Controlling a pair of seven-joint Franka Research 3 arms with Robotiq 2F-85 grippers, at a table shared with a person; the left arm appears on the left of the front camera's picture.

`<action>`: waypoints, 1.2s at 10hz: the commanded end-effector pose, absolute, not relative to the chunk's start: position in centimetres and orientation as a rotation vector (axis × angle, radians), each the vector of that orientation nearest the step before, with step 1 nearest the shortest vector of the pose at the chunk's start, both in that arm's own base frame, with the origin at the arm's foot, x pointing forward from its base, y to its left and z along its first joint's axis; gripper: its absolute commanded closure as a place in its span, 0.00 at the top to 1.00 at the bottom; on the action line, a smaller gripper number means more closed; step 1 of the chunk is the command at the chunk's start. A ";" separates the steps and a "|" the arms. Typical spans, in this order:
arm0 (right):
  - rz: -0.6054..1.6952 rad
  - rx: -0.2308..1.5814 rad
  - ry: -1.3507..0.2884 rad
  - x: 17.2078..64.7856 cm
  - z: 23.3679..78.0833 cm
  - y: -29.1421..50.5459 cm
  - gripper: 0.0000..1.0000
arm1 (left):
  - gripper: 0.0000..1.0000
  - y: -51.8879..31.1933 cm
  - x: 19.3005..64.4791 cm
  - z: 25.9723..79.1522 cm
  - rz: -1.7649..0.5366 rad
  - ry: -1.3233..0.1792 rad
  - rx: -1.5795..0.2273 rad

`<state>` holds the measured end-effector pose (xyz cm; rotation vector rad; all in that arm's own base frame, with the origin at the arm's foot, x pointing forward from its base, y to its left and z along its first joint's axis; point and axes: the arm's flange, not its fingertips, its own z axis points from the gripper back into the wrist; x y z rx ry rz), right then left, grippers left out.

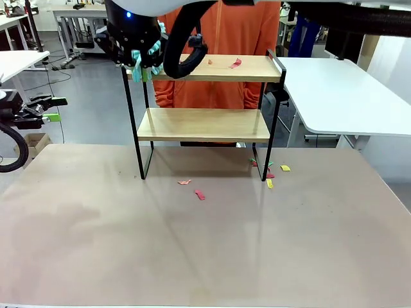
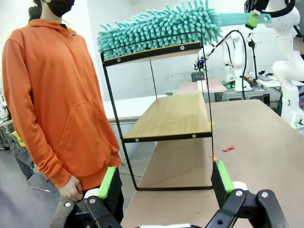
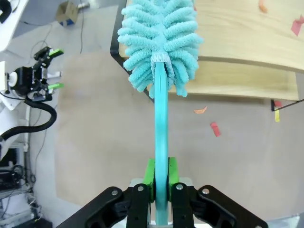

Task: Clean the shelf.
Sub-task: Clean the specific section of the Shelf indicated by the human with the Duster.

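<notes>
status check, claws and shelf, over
Right claw shut on duster, head at shelf top, left end. Left claw open, clear of shelf. Paper scraps on top board.

The left pincer point(image 1: 56, 109) sits low at the far left, level and pointing inward, jaws spread wide. The right arm reaches high across the middle, the right pincer point(image 3: 160, 176) clamped on a teal duster handle point(image 3: 160, 135).

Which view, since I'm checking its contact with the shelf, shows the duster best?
Left wrist view: the duster lies side-on along the shelf's top board. Right wrist view looks down its handle from the right gripper; front view catches a few strands.
</notes>
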<state>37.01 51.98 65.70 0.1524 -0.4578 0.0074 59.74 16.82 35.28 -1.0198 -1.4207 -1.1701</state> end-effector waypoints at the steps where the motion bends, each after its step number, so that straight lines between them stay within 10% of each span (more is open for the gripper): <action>1: 0.016 0.240 -0.407 36.7 66.0 50.4 0.13 | 1.00 16.9 59.4 35.6 -1.181 -1.422 -1.015; 12: -0.101 0.193 -0.383 36.7 67.7 46.0 0.13 | 1.00 16.9 59.4 35.6 -1.181 -1.422 -1.015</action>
